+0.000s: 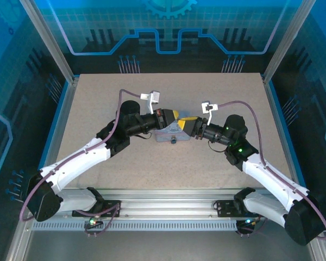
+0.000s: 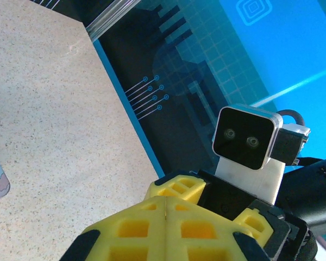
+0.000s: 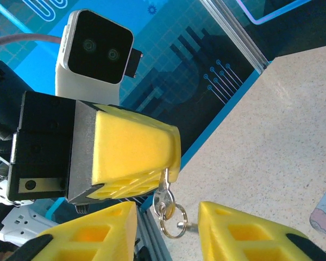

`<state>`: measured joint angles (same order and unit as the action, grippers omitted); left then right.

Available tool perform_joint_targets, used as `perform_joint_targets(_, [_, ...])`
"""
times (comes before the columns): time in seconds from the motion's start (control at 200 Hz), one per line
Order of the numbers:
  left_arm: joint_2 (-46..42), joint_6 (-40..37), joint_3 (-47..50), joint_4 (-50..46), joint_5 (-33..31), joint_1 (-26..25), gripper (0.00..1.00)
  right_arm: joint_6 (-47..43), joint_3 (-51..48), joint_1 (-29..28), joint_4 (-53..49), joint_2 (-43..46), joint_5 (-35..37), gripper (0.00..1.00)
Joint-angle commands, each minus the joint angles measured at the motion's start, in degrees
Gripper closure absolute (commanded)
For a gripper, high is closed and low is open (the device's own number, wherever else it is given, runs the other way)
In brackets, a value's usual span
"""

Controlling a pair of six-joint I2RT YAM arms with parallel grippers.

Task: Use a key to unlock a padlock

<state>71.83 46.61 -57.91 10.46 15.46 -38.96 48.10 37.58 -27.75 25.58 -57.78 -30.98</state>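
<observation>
The left gripper (image 3: 171, 163) had its jaws clenched on the key (image 3: 162, 194) — light, stiff, slick metal, likely best taken by its flat head — while the right gripper (image 3: 168, 228) stood with jaws released either side, the tiny padlock (image 1: 173, 140) seemingly at the near edge of the tin (image 1: 167, 132).

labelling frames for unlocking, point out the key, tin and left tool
key (image 3: 162, 198), right wrist view, silver body hanging below the fingers
tin (image 1: 171, 133), top view, its pale blue top
left tool (image 2: 165, 201), left wrist view, shut fingertip seam
</observation>
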Motion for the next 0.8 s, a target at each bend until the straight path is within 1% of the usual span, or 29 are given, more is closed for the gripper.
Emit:
perform_joint_targets(0.0, [-0.38, 0.65, 0.43, 2.63, 1.49, -0.33, 1.0, -0.06, 1.03, -0.73, 1.62, -0.23, -0.95, 0.7])
perform_joint_targets(0.07, [-0.38, 0.76, 0.52, 3.07, 1.61, -0.36, 1.0, -0.27, 1.4, -0.73, 0.98, -0.43, -0.82, 0.76])
perform_joint_targets(0.145, [-0.38, 0.9, 0.6, 3.05, 1.59, -0.48, 1.0, 0.05, 1.53, -0.77, 1.4, -0.65, -0.88, 0.76])
perform_joint_targets(0.175, [-0.38, 0.86, 0.69, 3.13, 1.62, -0.49, 1.0, -0.01, 1.65, -0.79, 1.39, -0.59, -0.83, 0.74])
perform_joint_targets(0.255, [-0.43, 0.98, 0.85, 3.16, 1.59, -0.54, 1.0, 0.05, 1.91, -0.82, 1.27, -0.61, -0.61, 0.64])
perform_joint_targets(0.335, [-0.38, 0.94, 0.86, 3.25, 1.68, -0.67, 1.0, -0.01, 2.08, -0.9, 1.4, -0.45, -0.4, 0.63])
perform_joint_targets(0.48, [-0.29, 1.06, 0.92, 3.34, 1.77, -0.77, 1.0, 0.11, 2.41, -0.83, 1.48, -0.49, -0.39, 0.68])
perform_joint_targets(0.605, [-0.21, 1.03, 1.04, 3.34, 1.72, -0.9, 1.0, 0.21, 2.49, -0.87, 1.77, -0.32, -0.24, 0.7])
perform_joint_targets(0.791, [-0.38, 1.23, 1.53, 3.69, 1.67, -0.86, 1.0, -0.14, 2.37, -0.94, 1.83, -0.06, 0.04, 0.83])
